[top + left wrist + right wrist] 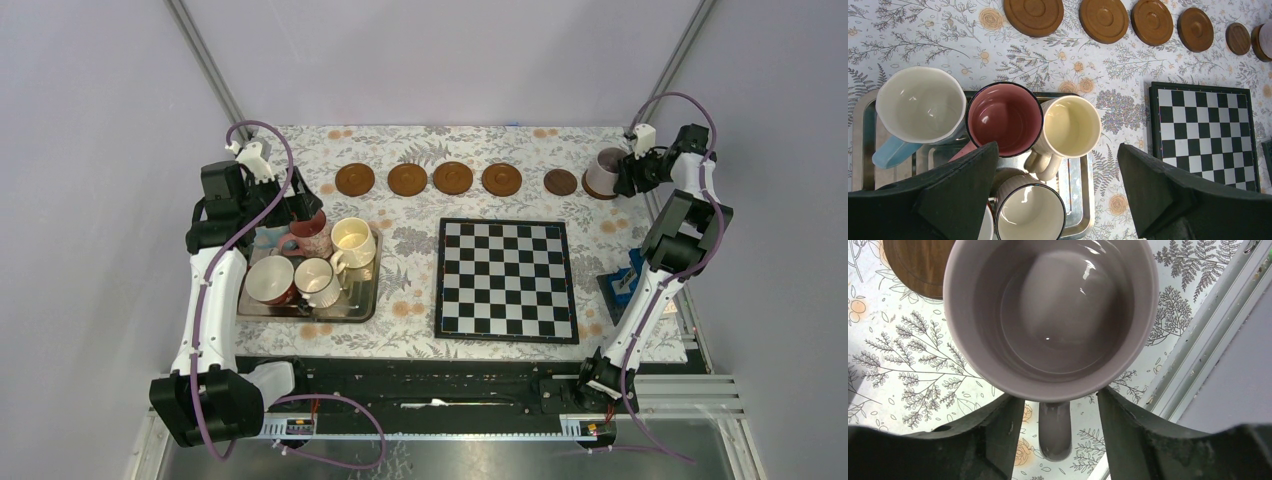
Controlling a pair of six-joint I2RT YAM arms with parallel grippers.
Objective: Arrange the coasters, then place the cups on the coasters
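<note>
Five dark-brown coasters (453,178) lie in a row along the far side of the table. A sixth coaster (598,193) shows only as a brown edge under the lilac cup (605,172), which stands upright at the right end. My right gripper (628,175) is open astride the lilac cup's handle (1054,430), with a gap on each side. My left gripper (1057,146) hangs wide open and empty above the metal tray (1083,225). The tray holds the pink cup (1004,117), cream cup (1070,125), light-blue cup (920,102), white cup (1030,212) and dark-red cup (270,278).
A black-and-white chessboard (505,280) lies right of the tray (360,305), in front of the coaster row. A blue object (622,283) sits at the table's right edge by the right arm. The metal frame rail (1198,355) runs close beside the lilac cup (1048,315).
</note>
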